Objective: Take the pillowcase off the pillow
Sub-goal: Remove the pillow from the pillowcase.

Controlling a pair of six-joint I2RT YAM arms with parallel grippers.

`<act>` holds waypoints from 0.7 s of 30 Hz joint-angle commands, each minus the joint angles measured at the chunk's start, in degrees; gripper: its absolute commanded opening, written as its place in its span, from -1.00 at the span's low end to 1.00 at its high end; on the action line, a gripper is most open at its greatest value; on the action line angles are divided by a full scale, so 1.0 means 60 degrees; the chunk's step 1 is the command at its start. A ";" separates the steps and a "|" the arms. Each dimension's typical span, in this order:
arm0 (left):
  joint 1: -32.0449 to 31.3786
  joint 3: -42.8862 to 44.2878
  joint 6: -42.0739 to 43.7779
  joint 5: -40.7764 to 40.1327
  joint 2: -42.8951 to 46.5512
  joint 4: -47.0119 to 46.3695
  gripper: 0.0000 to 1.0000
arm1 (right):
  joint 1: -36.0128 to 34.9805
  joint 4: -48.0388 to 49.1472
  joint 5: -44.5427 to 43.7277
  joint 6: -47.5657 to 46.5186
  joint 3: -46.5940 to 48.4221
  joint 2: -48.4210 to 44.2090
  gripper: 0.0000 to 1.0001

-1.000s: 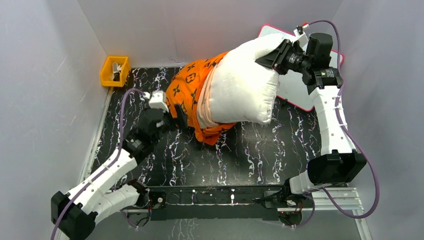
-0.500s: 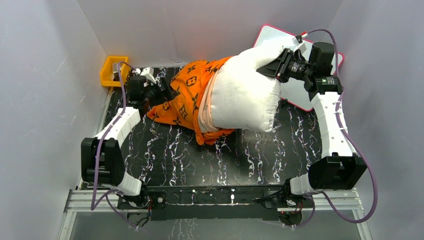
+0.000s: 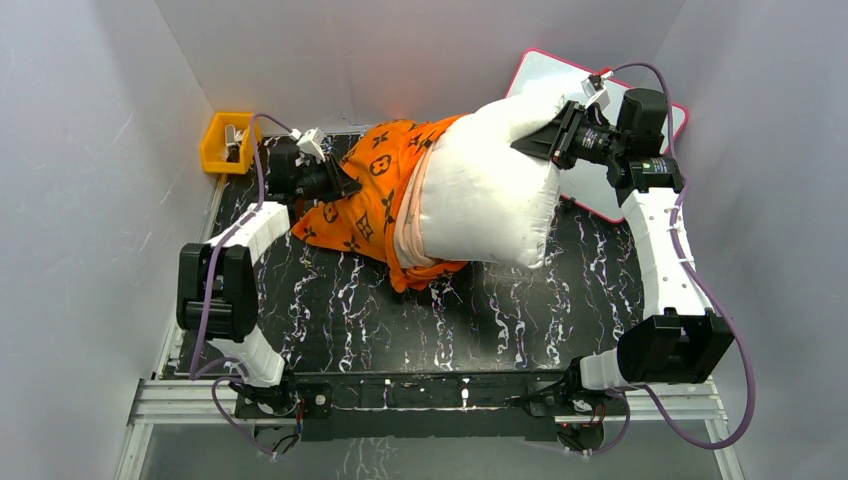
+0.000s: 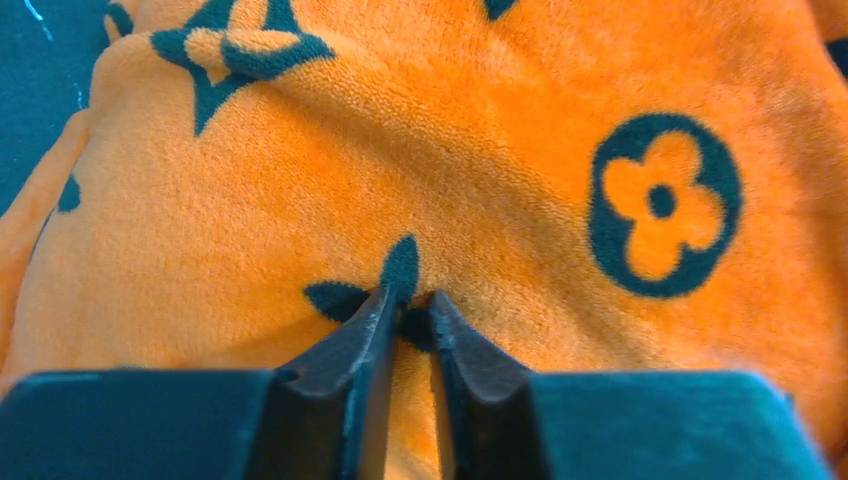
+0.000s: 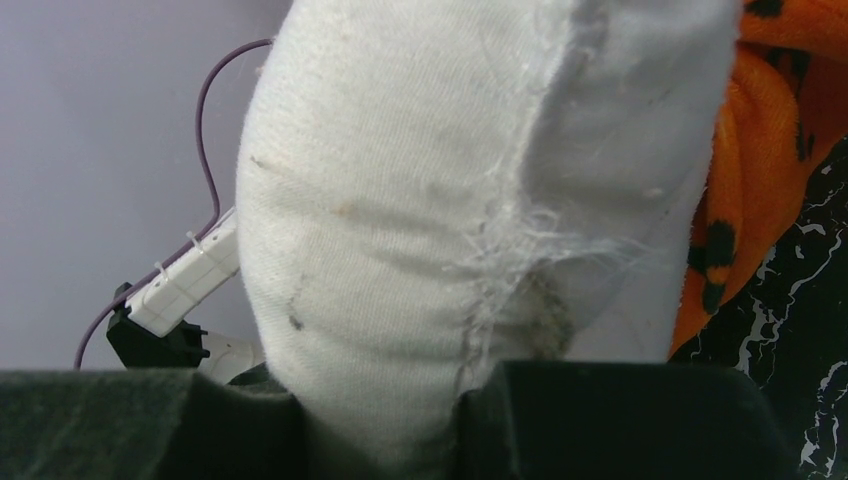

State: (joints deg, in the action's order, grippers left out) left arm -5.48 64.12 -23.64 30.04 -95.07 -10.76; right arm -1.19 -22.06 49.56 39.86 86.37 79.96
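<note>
Two pincers gripping: left pincer (image 4: pixel 412 300) pinching pillowcase (image 4: pixel 520 100) fold between narrowed tips; right pincer (image 5: pixel 380 420) clamping pillow (image 5: pixel 400 200) corner, holding that end raised off surface (image 3: pixel 480 310).

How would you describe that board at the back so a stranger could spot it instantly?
Start at the black marbled table and look to its far right corner, behind the plump white pillow. A flat white board pokes out there. Its thin pink rim sets it apart from the soft pillow and the orange pillowcase.

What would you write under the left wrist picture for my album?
The left gripper pinches a fold of the fuzzy orange pillowcase.
</note>
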 commanded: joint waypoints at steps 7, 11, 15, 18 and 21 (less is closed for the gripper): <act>-0.0019 0.0436 0.0279 -0.0027 -0.0192 0.0007 -1.00 | -0.0138 0.0402 0.1252 0.0030 0.0374 -0.0451 -1.00; 0.0555 0.0529 0.0808 -0.1562 0.0171 0.1178 -1.00 | -0.0139 0.0853 0.1288 0.0272 0.0304 -0.0699 -1.00; 0.1817 0.0106 0.0557 -0.1788 0.0707 0.1496 -1.00 | -0.0138 0.1945 0.1523 0.1070 -0.0091 -0.0900 -1.00; 0.1786 -0.0171 0.1257 -0.0648 0.1173 0.0899 -1.00 | -0.0138 0.2425 0.1622 0.1490 -0.0403 -0.0830 -1.00; 0.1536 -0.0213 0.1261 0.1614 0.1166 -0.0101 0.59 | -0.0138 0.2587 0.1643 0.1633 -0.0574 -0.0742 -1.00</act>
State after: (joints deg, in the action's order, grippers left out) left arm 7.09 63.29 -18.35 24.38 -91.88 -5.15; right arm -1.30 -15.42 51.68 44.60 82.91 77.89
